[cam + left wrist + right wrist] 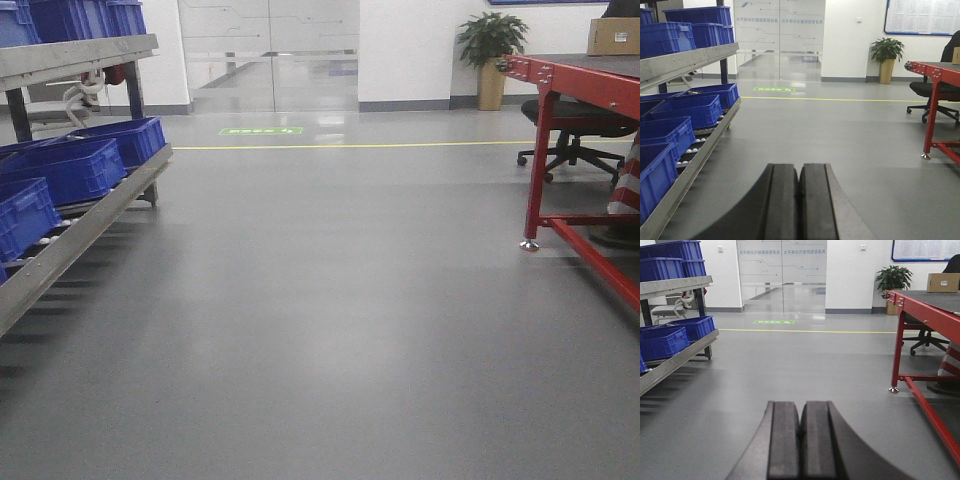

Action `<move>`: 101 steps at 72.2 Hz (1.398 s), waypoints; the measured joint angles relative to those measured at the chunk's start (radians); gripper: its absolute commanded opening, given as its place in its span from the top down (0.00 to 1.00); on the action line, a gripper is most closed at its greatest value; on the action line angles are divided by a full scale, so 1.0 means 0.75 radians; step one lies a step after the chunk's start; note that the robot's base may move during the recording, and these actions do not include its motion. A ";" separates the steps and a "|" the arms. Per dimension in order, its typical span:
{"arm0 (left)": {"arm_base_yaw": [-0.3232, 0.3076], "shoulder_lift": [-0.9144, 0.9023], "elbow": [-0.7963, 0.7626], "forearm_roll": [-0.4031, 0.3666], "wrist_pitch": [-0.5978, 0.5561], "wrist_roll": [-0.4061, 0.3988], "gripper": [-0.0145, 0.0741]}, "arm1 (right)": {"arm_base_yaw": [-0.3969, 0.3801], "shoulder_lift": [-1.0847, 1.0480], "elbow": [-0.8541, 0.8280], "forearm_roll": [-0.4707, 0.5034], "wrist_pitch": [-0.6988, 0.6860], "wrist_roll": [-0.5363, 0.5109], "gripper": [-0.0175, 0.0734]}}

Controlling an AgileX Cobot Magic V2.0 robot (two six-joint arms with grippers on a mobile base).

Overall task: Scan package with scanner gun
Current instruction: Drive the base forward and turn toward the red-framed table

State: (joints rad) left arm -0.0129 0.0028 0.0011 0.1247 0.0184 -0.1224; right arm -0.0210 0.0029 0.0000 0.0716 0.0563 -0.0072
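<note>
The scanner gun is out of view in every frame. A tan cardboard box with a small white label, which looks like the package (613, 36) (943, 282), sits far off on the back right of the red table (570, 72) (925, 302). My left gripper (800, 167) hangs over bare grey floor with its dark pads pressed together and nothing between them. My right gripper (800, 405) is also shut and empty, pointing down the aisle, with the table to its right. Neither gripper shows in the front view.
A metal roller rack with several blue crates (70, 165) (687, 107) lines the left side. An office chair (575, 125), a potted plant (491, 50) and a red-white striped cone (628, 185) stand on the right. A glass door (270, 50) and a yellow floor line (350, 146) lie ahead.
</note>
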 measured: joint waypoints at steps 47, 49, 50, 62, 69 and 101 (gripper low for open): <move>0.000 0.000 0.000 0.000 0.000 0.000 0.96 | 0.000 0.000 0.000 0.000 0.000 0.000 0.99; 0.000 0.000 0.000 0.000 0.000 0.000 0.96 | 0.000 0.000 0.000 0.000 0.000 0.000 0.99; 0.000 0.000 0.000 0.000 0.000 0.000 0.96 | 0.000 0.000 0.000 0.000 0.000 0.000 0.99; 0.000 0.000 0.000 0.000 0.000 0.000 0.96 | 0.000 0.000 0.000 0.000 0.000 0.000 0.99; 0.000 0.000 0.000 0.000 0.000 0.000 0.96 | 0.000 0.000 0.000 0.000 0.000 0.000 0.99; 0.000 0.000 0.000 0.000 0.000 0.000 0.96 | 0.000 0.000 0.000 0.000 0.000 0.000 0.99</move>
State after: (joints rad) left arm -0.0129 0.0028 0.0011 0.1247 0.0184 -0.1224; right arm -0.0210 0.0029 0.0000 0.0716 0.0563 -0.0072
